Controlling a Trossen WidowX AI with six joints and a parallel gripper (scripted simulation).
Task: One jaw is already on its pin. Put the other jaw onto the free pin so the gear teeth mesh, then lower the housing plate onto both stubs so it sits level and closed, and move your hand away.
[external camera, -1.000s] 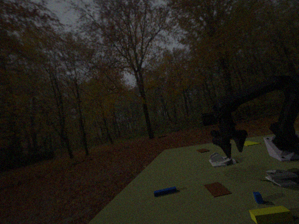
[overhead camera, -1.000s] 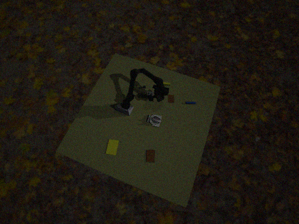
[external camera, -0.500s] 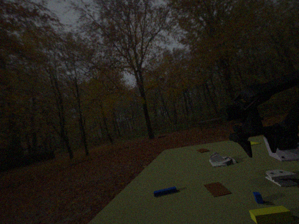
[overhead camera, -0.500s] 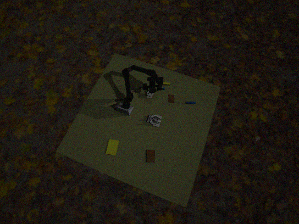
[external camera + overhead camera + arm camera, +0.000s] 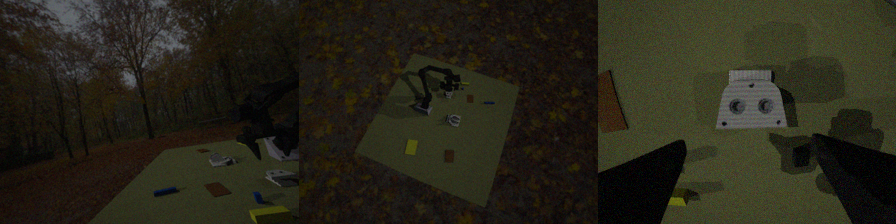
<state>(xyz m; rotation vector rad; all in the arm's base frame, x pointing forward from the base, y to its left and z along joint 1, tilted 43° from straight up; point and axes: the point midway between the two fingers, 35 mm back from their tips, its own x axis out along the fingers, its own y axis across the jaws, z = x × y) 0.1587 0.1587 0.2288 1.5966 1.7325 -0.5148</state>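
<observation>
In the wrist view, the gripper (image 5: 449, 90) (image 5: 270, 156) (image 5: 748, 144) stands wide open, holding nothing. The housing plate (image 5: 448, 94) (image 5: 280, 174) (image 5: 751, 112) lies upper centre.

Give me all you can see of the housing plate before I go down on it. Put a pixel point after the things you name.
The housing plate (image 5: 448, 94) (image 5: 280, 173) (image 5: 751, 116) is pale grey and ridged, its material unclear. In the wrist view its outline narrows toward a ribbed block at one end. Two large round holes sit side by side, with three small dark ones around them. It stands raised over the mat, apart from the jaw assembly (image 5: 454, 120) (image 5: 220, 162). The open gripper isn't gripping it.
</observation>
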